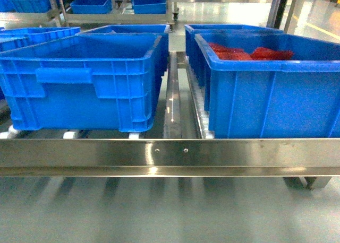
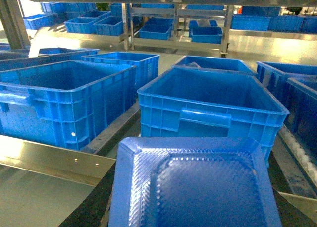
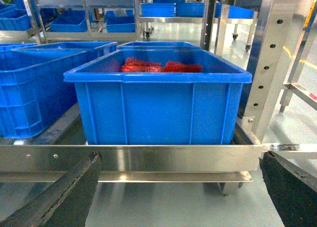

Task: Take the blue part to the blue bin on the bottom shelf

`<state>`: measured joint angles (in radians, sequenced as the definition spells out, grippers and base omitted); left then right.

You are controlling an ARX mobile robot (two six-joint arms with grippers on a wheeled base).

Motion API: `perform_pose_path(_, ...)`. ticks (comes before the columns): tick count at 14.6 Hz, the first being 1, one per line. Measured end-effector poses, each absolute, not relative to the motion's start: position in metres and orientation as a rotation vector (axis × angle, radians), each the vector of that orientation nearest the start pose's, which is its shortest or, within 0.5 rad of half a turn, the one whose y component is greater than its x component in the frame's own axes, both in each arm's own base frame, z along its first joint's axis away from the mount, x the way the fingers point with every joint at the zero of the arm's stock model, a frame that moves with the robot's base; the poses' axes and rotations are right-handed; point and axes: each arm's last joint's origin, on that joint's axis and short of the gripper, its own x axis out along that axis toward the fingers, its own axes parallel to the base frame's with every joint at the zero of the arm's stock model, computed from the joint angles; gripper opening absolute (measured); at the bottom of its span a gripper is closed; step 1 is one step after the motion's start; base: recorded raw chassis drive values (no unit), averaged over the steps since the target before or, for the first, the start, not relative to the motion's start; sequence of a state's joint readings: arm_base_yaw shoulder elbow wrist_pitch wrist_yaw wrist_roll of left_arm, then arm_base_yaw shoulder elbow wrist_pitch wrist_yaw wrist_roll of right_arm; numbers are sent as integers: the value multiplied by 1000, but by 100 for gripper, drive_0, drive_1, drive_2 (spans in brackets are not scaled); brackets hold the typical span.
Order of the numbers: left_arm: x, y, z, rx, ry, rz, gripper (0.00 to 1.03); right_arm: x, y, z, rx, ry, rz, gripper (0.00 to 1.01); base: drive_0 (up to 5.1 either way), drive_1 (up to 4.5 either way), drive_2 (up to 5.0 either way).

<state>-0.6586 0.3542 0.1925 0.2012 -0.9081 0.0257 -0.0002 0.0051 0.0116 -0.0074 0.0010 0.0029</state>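
**Blue part held in left gripper, short of the crates; right gripper open and empty**

Head view: The bottom shelf [image 1: 170, 154], a stainless-steel rack level with a flat front rail bearing two screws, carries two large crates side by side. On the left stands the blue bin [image 1: 79, 78], a bright-blue rectangular plastic crate with a rolled rim, ribbed walls and a plain blue inside. On the right, apart from it across a steel divider channel, stands a like blue crate holding red mesh bags [image 1: 249, 53]. White rollers show under both. Further blue crates stand behind and on a far rack. Neither gripper nor the part appears here.

Left wrist view: The blue part [image 2: 193, 182], a dark-blue boxy block with chamfered corners and a textured face, fills the lower foreground. The left gripper [image 2: 198, 202] is closed on it: dark fingers [image 2: 94, 204] show tight against its left and right sides. The part is in front of the crates, not inside any. An open blue crate with a plain inside [image 2: 213, 95] lies straight ahead of it.

Right wrist view: The right gripper [image 3: 178, 202] stands spread wide, its dark fingers [image 3: 64, 197] at either lower corner with nothing between them. It faces the steel rail and the mesh-bag crate.
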Motion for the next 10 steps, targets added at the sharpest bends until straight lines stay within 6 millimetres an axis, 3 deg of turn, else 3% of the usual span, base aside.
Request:
perform_pose_path(8,100,-49,218,-3,-26,251,43,97,0,167,2,-1,0,98,0,0,0)
perform_pose_path(10,100,-49,218,-4,-27,251,43,97,0,167,2,-2,0,98,-6,420,-432)
